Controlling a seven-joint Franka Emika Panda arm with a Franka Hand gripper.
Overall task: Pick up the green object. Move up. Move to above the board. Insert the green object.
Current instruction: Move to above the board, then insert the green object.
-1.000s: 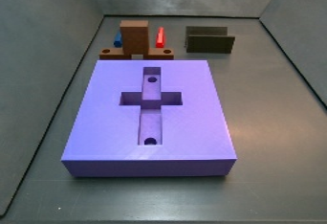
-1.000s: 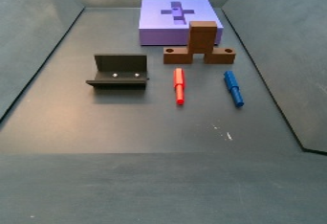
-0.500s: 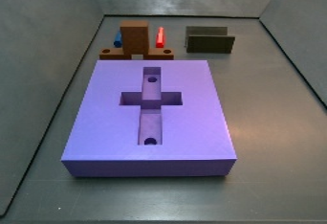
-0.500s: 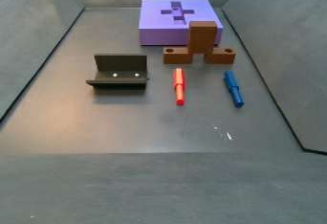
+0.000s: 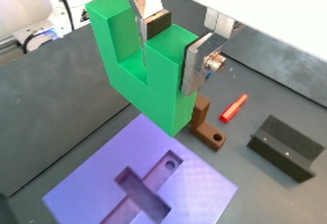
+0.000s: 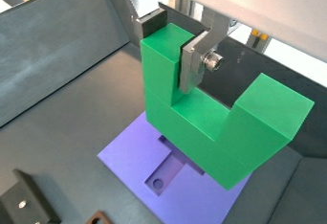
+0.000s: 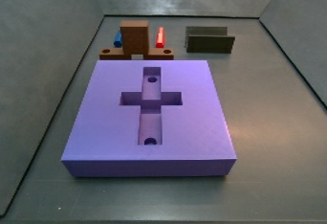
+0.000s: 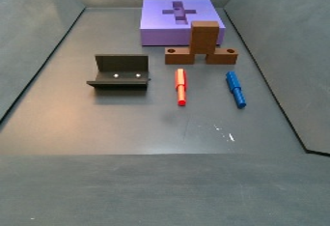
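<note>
In both wrist views my gripper (image 5: pixel 163 67) (image 6: pixel 167 67) is shut on the green object (image 5: pixel 147 92) (image 6: pixel 194 124), a bright U-shaped block. The silver fingers (image 5: pixel 198 65) clamp one of its two prongs, and the notch faces up toward the wrist. It hangs high in the air, with the purple-blue board (image 5: pixel 121 185) (image 6: pixel 138 149) and its cross-shaped recess below it. Both side views show the board (image 7: pixel 179 123) (image 8: pixel 161 27) lying flat, but neither the gripper nor the green object appears in them.
A brown block (image 7: pixel 134 34) (image 8: pixel 204 42) stands just off one end of the board. A thin red bar (image 8: pixel 180 85), a blue bar (image 8: pixel 234 88) and the dark fixture (image 8: pixel 119 72) lie on the floor beyond it. Grey walls enclose the floor.
One second ago the green object showed at the top edge of a side view. It has since moved out of that view. The pieces on the floor have not moved.
</note>
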